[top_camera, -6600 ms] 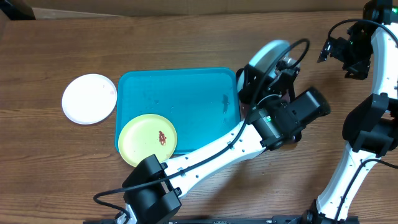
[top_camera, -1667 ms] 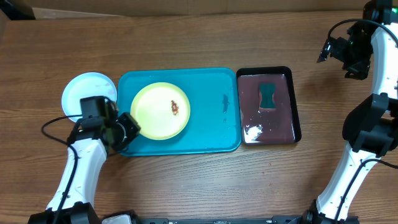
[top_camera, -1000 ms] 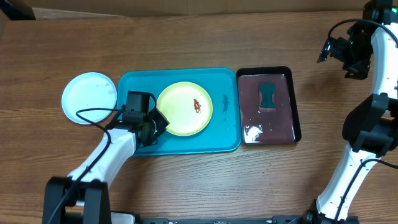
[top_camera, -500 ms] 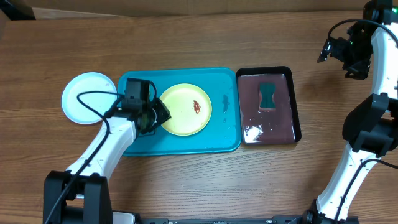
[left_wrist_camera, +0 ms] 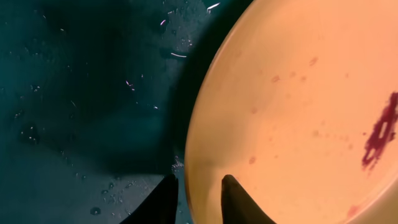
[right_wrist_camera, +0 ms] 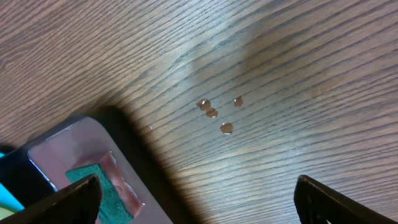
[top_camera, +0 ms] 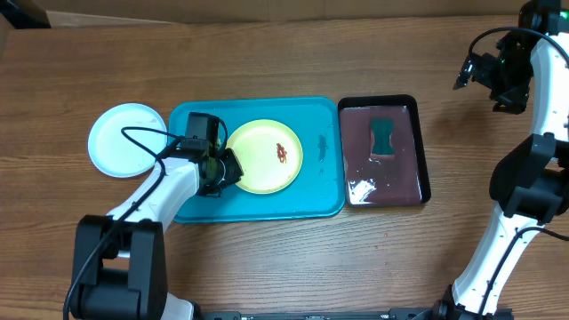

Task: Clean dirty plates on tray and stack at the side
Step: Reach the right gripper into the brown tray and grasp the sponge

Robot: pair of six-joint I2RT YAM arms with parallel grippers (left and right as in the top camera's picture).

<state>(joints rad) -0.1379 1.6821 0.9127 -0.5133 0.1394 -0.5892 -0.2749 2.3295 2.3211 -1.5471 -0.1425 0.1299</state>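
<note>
The yellow-green plate (top_camera: 258,164) lies flat in the middle of the turquoise tray (top_camera: 311,191), with a reddish-brown smear (top_camera: 281,152) on it. My left gripper (top_camera: 226,167) is partly open around the plate's left rim. In the left wrist view the two fingertips (left_wrist_camera: 196,198) straddle the rim of the plate (left_wrist_camera: 292,99). A pale plate (top_camera: 127,140), light blue on top, sits on the table left of the tray. I cannot tell a separate white plate apart. My right gripper (top_camera: 484,71) hangs wide open and empty (right_wrist_camera: 196,196) high over the far right.
A narrow black tray (top_camera: 416,169) of dark liquid stands right of the turquoise tray and holds a green sponge (top_camera: 382,136). It also shows in the right wrist view (right_wrist_camera: 93,155). Water drops (right_wrist_camera: 217,112) lie on the wooden table (top_camera: 267,53).
My left gripper slid the yellow-green plate from the tray's left side to its middle. In the last half second the plate has hardly moved. The right arm has not moved.
</note>
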